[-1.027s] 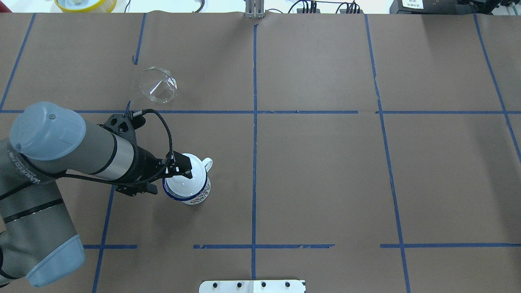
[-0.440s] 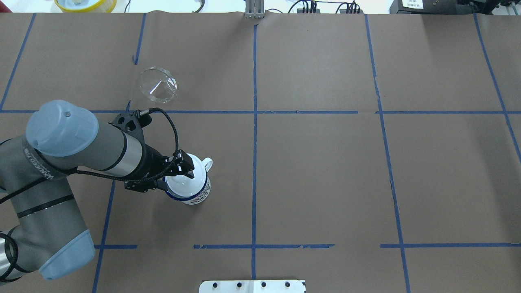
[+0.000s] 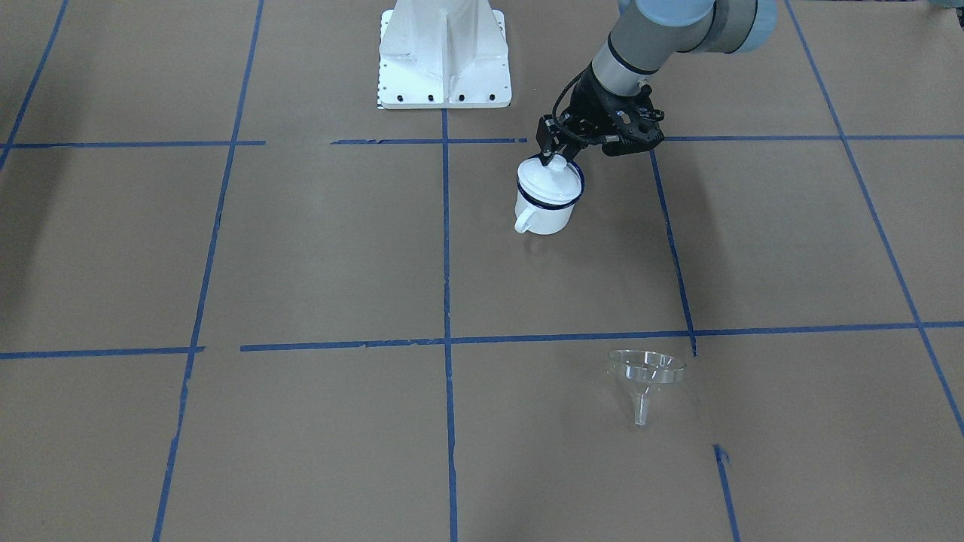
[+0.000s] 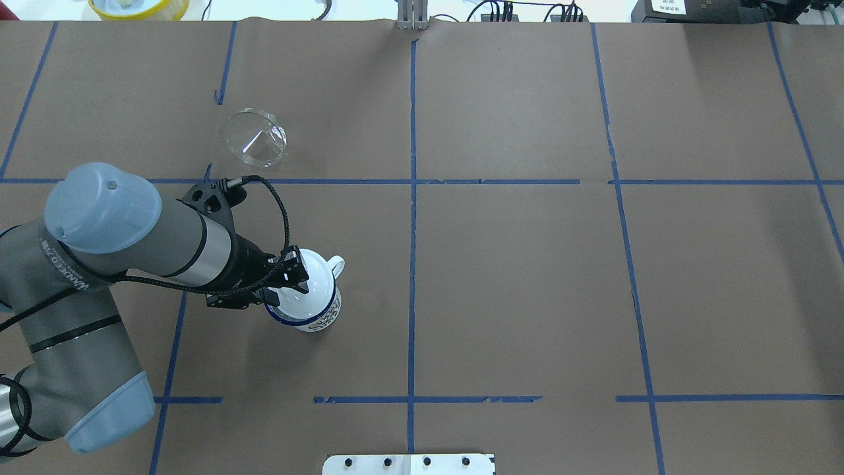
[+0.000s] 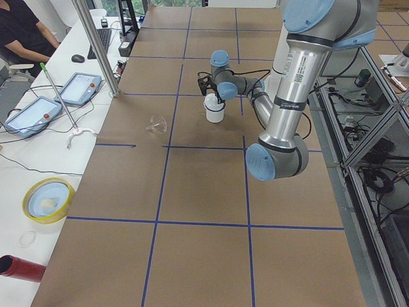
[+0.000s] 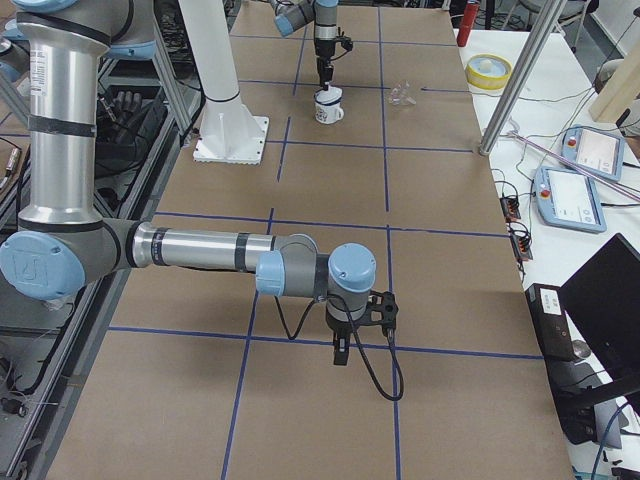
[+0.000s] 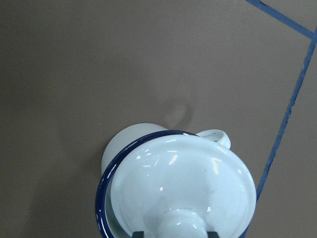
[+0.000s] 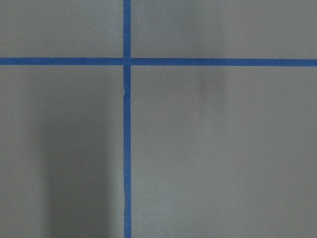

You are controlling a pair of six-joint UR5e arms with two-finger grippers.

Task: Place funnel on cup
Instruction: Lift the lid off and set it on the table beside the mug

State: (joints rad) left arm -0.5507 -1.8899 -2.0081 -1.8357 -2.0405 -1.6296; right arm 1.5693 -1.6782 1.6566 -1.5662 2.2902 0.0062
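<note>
On the cup (image 4: pixel 322 316), left jaws closing on lid knob (image 7: pixel 176 224) | right jaws: open | funnel (image 4: pixel 256 137) well apart

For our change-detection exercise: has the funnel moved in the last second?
No. The funnel keeps its spot just beyond the blue tape line in the overhead view.

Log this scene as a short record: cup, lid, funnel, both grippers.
cup: upright on table, covered
lid: on cup, knob up
funnel: on table, apart from cup, untouched
left gripper: at lid, jaws either side of knob
right gripper: over table, far from cup; jaws open
task: funnel not yet on cup
</note>
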